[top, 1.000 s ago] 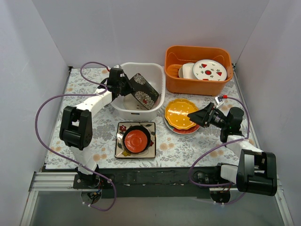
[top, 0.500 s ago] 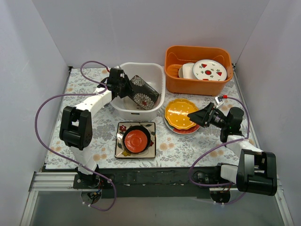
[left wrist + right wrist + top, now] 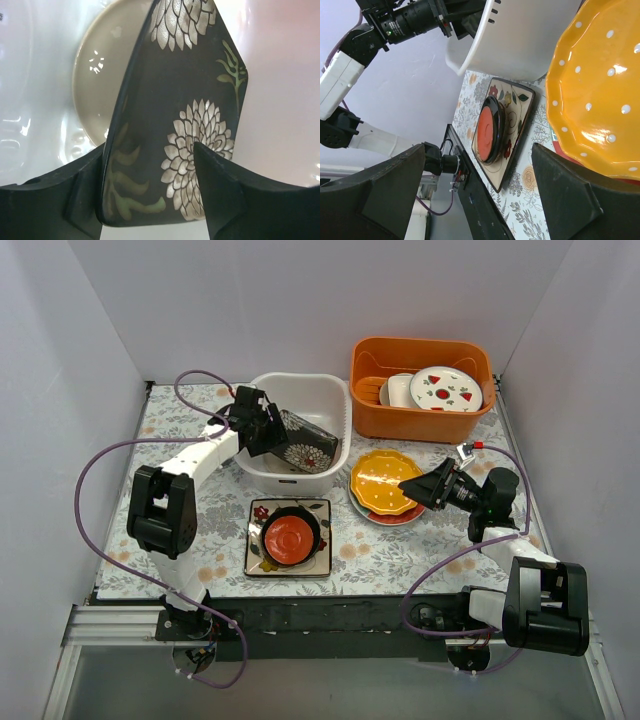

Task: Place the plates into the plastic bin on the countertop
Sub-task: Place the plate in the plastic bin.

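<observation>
Left pincer [image 3: 268,427] [image 3: 150,150] is opening around the near edge of the black square plate [image 3: 305,440] [image 3: 180,125], one finger on each side. The plate is tilted inside the plastic bin [image 3: 300,385], which stands toward 11 o'clock on the counter [image 3: 210,510]. The wrist view shows a pale round dish [image 3: 95,95] under it on the bin floor; whether the plate's far edge touches the bin is hard to tell.

The right pincer [image 3: 408,485] [image 3: 479,150] is spread wide with nothing between its fingers, just beside the 3 o'clock edge of the yellow plate [image 3: 383,480] [image 3: 600,90]. That plate lies at 4 o'clock of the bin on the teal-and-red plate [image 3: 385,516].

At 6 o'clock of the bin, the white square plate [image 3: 262,558] carries the dark round plate [image 3: 312,520] with the small red plate [image 3: 288,538] on top.

At 1 o'clock, the orange tub [image 3: 420,350] holds a white round plate [image 3: 445,388] with red marks.
</observation>
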`<state>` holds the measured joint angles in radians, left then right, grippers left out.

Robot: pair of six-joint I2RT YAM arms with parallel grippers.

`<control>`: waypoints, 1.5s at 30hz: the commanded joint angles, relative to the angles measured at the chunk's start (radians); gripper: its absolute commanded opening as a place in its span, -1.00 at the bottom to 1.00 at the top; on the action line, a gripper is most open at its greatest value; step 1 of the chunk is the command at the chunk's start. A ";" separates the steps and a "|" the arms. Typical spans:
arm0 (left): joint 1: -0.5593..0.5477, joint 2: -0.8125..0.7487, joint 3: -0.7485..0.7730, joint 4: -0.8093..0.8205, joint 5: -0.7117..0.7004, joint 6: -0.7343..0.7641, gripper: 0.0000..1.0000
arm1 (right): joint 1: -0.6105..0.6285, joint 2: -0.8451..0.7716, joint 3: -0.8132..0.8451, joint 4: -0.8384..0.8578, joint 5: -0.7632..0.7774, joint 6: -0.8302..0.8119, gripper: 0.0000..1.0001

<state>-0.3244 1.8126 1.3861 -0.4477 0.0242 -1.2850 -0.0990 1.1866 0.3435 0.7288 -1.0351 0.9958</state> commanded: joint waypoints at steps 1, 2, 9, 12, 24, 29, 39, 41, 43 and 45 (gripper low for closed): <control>-0.013 -0.047 0.093 -0.042 -0.006 0.019 0.31 | -0.005 -0.016 0.014 0.018 -0.017 -0.010 0.87; -0.015 -0.044 0.102 -0.071 -0.004 0.024 0.33 | -0.005 -0.013 0.012 0.020 -0.017 -0.009 0.87; -0.025 -0.016 0.152 -0.166 -0.012 0.029 0.50 | -0.005 -0.018 0.002 0.023 -0.019 -0.011 0.87; -0.034 0.002 0.180 -0.216 -0.059 0.038 0.54 | -0.005 -0.021 -0.001 0.023 -0.019 -0.009 0.87; -0.093 0.168 0.313 -0.425 -0.190 0.085 0.60 | -0.005 -0.018 -0.006 0.008 -0.010 -0.026 0.87; -0.113 0.214 0.355 -0.515 -0.274 0.088 0.61 | -0.005 -0.028 0.008 -0.051 0.003 -0.065 0.87; -0.150 0.163 0.369 -0.553 -0.369 0.073 0.64 | -0.005 -0.028 0.014 -0.069 0.018 -0.083 0.87; -0.153 0.146 0.375 -0.549 -0.371 0.072 0.64 | -0.005 -0.033 0.023 -0.097 0.024 -0.095 0.87; -0.156 0.136 0.376 -0.539 -0.375 0.075 0.65 | -0.005 -0.044 0.034 -0.144 0.035 -0.126 0.88; -0.157 0.123 0.379 -0.533 -0.374 0.076 0.66 | -0.007 -0.054 0.052 -0.183 0.047 -0.150 0.87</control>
<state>-0.4751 2.0373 1.7309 -0.9905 -0.3111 -1.2095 -0.0990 1.1671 0.3439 0.6125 -1.0111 0.9127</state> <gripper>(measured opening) 0.823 0.937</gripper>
